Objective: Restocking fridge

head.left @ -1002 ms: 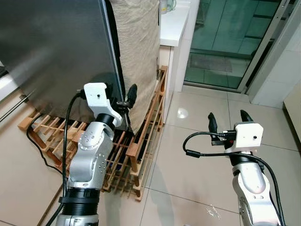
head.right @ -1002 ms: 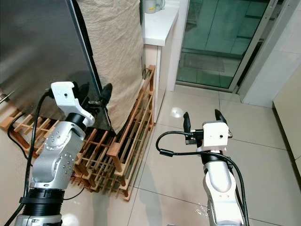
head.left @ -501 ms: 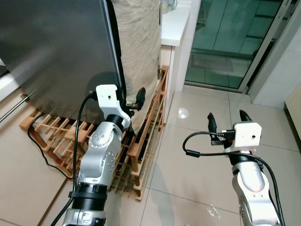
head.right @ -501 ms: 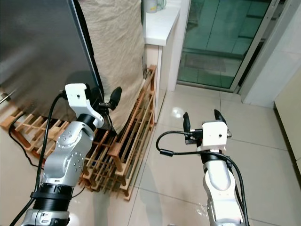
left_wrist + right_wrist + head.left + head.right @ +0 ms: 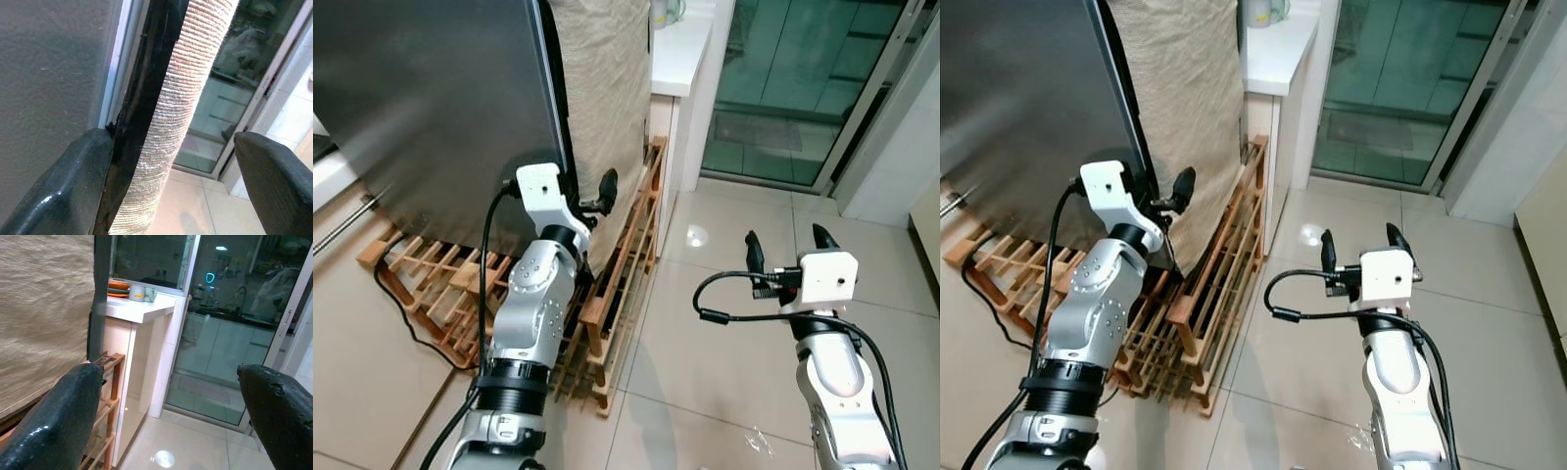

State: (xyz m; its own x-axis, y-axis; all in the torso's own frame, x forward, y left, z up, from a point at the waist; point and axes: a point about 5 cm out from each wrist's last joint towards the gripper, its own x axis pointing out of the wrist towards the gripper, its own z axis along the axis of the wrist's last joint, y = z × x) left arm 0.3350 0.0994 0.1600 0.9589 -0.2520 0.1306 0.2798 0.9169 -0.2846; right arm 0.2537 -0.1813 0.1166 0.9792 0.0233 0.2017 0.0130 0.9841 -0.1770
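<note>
Left claw (image 5: 582, 201) is raised at the front edge of the fridge (image 5: 431, 98), fingers spread and grasping nothing. One finger (image 5: 73, 186) lies against the black door seal (image 5: 146, 93); the other finger (image 5: 279, 191) stands clear on the far side of the cloth (image 5: 602, 88) that covers the fridge side. Whether the first finger presses the seal or only touches it cannot be told.

Right claw (image 5: 783, 250) is held over the tiled floor (image 5: 724, 343), well apart from the fridge, fingers spread and grasping nothing. A black cable (image 5: 734, 299) loops from its wrist.

Fridge position: robot's left, door face dark grey and closed against the seal. It stands on a wooden slatted rack (image 5: 607, 294) that extends along its base and side.

Beyond the fridge, a white desk (image 5: 680, 49) carries a mug (image 5: 141, 293) and a stack of orange plates (image 5: 120, 286). A glass sliding door (image 5: 783, 88) lies just beside the desk.
</note>
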